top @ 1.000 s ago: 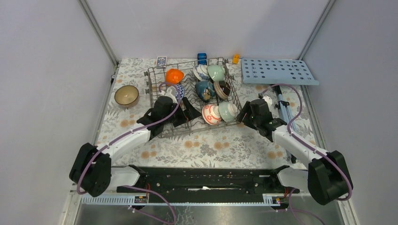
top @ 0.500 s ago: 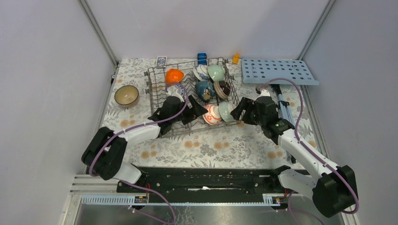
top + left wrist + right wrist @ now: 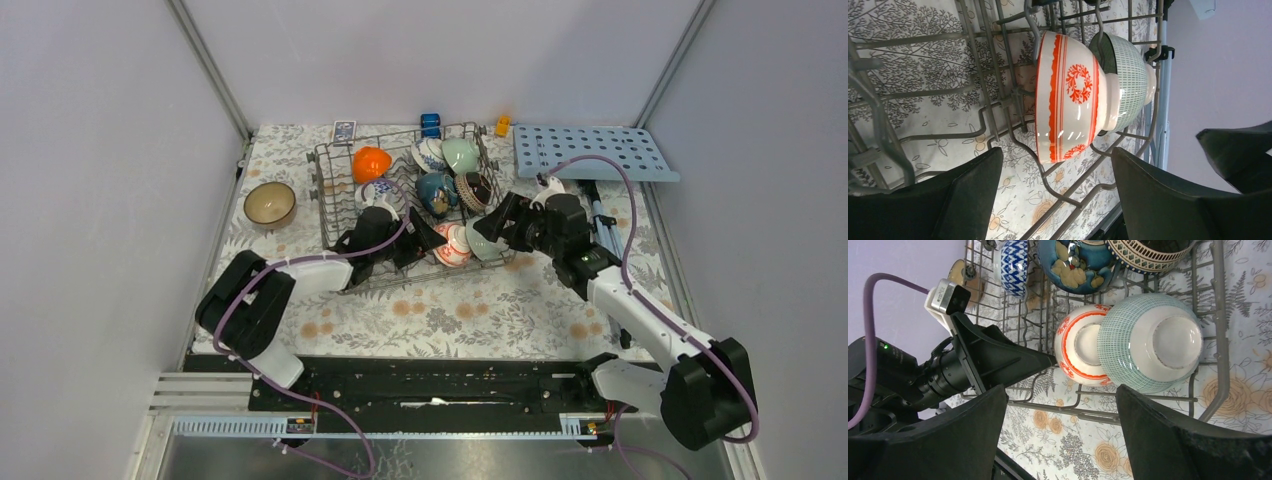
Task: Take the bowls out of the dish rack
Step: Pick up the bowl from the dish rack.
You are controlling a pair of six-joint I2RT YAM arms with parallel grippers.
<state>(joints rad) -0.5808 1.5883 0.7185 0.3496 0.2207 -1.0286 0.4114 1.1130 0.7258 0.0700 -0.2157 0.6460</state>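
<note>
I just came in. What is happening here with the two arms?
Two robot arms are unloading bowls from a wire dish rack. The left gripper, open, is at the red-and-white bowl in the rack's front row. The right gripper, also open, faces the pale green bowl beside it. Neither bowl is gripped yet. One tan bowl stands outside the rack.

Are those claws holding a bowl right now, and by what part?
Nothing is held. The left gripper and right gripper are both open, near the red-and-white bowl and green bowl.
</note>
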